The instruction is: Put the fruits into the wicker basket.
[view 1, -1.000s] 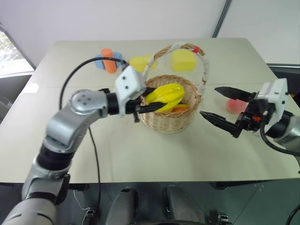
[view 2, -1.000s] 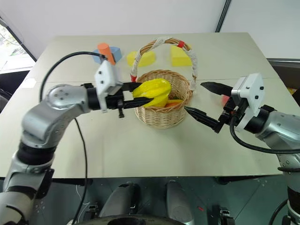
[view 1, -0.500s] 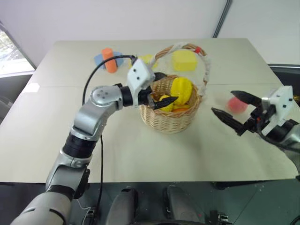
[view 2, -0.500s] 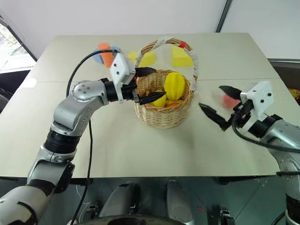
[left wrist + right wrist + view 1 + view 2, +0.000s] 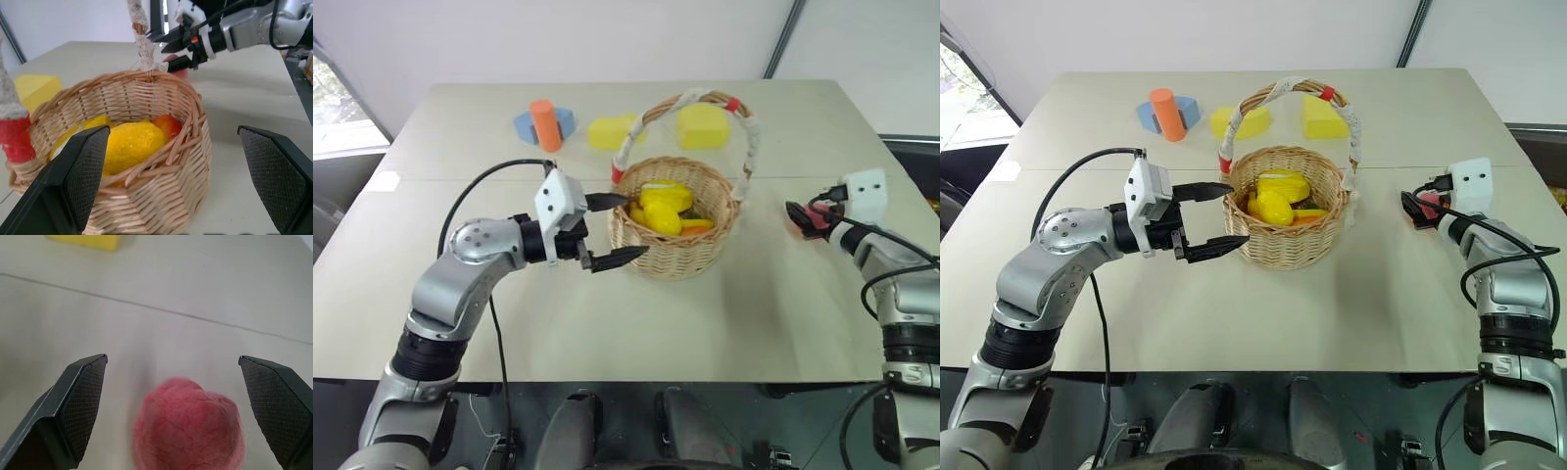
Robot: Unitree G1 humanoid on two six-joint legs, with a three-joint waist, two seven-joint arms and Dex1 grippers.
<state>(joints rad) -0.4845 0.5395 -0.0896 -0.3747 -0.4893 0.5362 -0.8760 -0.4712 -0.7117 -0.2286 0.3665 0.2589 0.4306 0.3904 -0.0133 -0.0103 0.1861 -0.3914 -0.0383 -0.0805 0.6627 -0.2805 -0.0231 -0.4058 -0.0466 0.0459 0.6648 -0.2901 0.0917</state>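
Right gripper (image 5: pixel 173 396), fingers wide, brackets the peach (image 5: pixel 188 423) for pickup; left gripper (image 5: pixel 607 230), fingers wide and empty, flanks the basket (image 5: pixel 680 250) rim.

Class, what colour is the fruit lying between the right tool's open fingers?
Pinkish-red: the peach-like fruit, best seen in the right wrist view.
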